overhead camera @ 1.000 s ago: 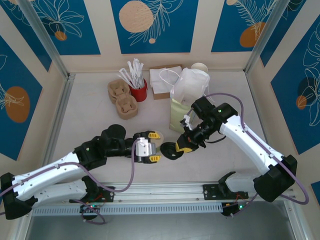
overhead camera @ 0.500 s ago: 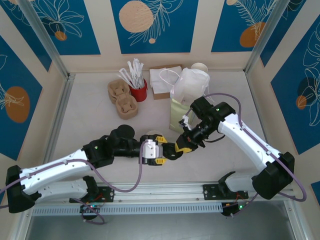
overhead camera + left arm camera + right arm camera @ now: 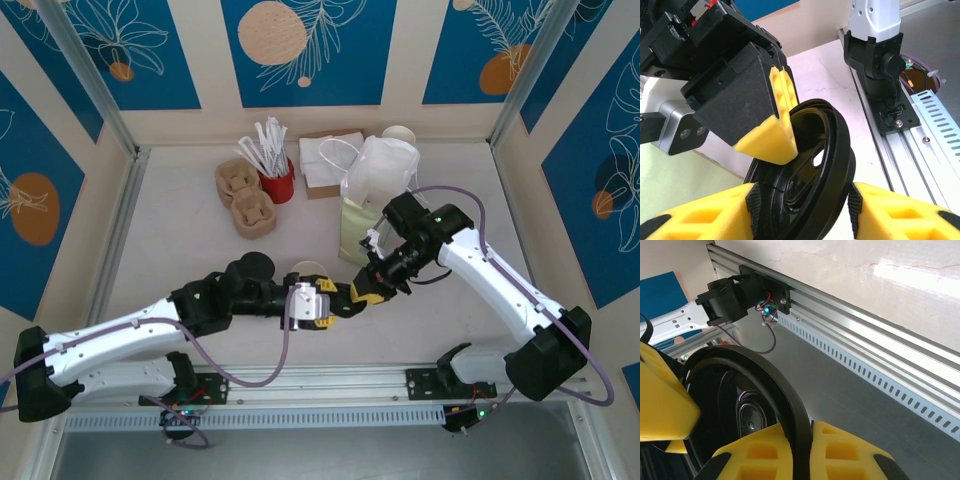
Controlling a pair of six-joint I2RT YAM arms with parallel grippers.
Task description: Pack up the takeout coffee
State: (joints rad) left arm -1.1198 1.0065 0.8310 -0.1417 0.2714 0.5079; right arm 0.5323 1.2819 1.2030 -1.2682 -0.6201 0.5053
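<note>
The left end effector has slid in to bracket the black lid clenched at its rim by the right end effector; whether it grips yet, I cannot tell. The takeout coffee stands just behind, half hidden, on the pale worktop between blue-patterned walls

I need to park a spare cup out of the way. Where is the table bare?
Bare: the left strip between the wall rail and the carriers; the back right corner beside the white bag. Crowded: the back middle, and front centre, where the left gripper and right gripper flank the lid.
</note>
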